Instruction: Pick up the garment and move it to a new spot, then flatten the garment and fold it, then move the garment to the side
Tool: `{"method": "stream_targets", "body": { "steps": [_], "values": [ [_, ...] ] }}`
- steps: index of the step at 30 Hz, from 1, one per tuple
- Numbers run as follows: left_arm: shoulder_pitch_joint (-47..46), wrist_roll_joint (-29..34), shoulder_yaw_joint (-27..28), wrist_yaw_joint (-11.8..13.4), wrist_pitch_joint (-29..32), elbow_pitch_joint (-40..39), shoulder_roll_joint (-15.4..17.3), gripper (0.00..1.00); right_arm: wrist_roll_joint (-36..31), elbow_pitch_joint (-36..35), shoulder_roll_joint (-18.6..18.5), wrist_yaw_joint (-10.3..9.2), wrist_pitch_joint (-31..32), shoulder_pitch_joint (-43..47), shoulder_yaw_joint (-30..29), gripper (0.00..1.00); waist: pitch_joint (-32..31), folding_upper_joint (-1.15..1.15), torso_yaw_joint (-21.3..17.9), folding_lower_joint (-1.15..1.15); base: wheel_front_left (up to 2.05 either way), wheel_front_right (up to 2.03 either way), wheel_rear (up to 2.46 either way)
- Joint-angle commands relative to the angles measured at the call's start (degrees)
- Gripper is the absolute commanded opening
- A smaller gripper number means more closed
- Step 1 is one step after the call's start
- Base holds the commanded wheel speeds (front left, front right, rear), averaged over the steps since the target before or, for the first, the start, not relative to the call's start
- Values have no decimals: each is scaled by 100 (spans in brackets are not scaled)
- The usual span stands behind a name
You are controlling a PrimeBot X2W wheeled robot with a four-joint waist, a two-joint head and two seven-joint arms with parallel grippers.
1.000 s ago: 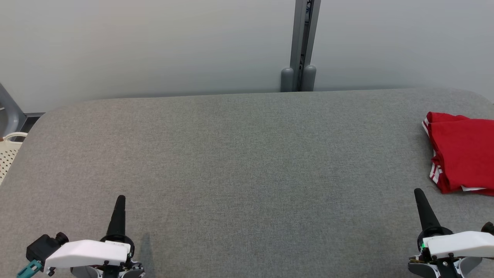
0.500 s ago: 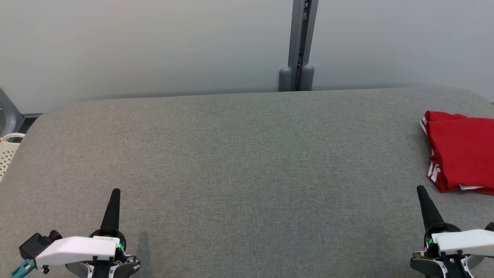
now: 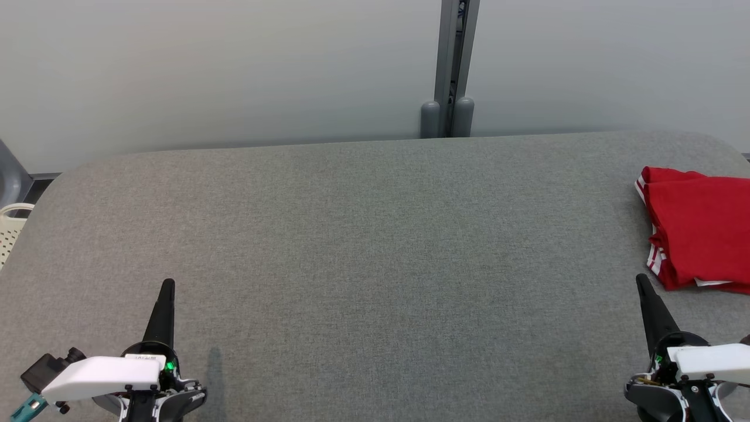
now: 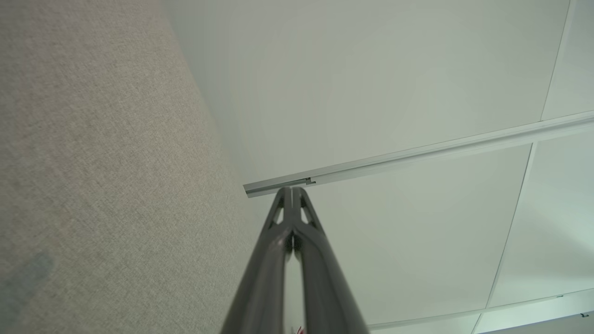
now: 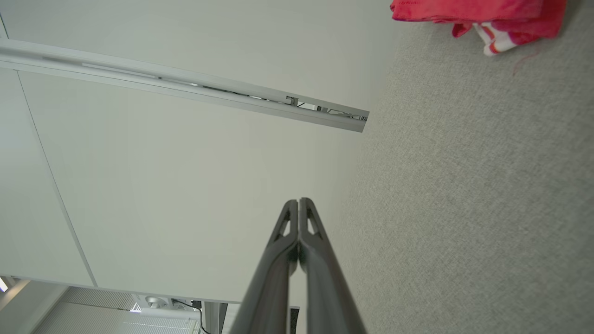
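Observation:
The garment (image 3: 700, 225) is red with white stripes at its hem, folded into a compact pile at the far right of the grey table (image 3: 375, 234), partly cut off by the head view's edge. In the right wrist view the garment (image 5: 482, 16) lies at the top right. My right gripper (image 3: 641, 280) stands at the lower right, just short of the garment's near corner, shut and empty; its pressed-together tips (image 5: 298, 202) show this. At the lower left my left gripper (image 3: 168, 284) is shut with nothing in it, its tips (image 4: 291, 190) closed.
A pale wall with a grey vertical post (image 3: 451, 64) stands behind the table's far edge. A cream perforated basket (image 3: 10, 231) sits off the table's left end. The table has rounded corners.
The head view has drifted slightly. Both grippers sit a little higher and further out toward the frame's sides than a second ago. The garment lies as before.

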Motion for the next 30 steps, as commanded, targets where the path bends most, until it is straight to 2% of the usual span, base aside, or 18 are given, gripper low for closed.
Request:
{"method": "stream_targets", "body": {
  "steps": [1, 26, 30],
  "values": [
    [-145, -137, 53, -53, 46, -44, 30, 0, 143, -56, -52, 5, 45, -68, -38, 0, 1, 0, -5, 0, 0, 0, 0],
    [-239, -1015, 257, -228, 306, -70, 34, 0, 1098, -98, -65, 5, 277, -124, -130, 0, 16, 0, -65, 0, 0, 0, 0],
    [-225, -1019, 256, -223, 316, -67, 33, 0, 1085, -96, -64, 5, 277, -120, -129, 0, 17, 0, -67, 0, 0, 0, 0]
  ]
}}
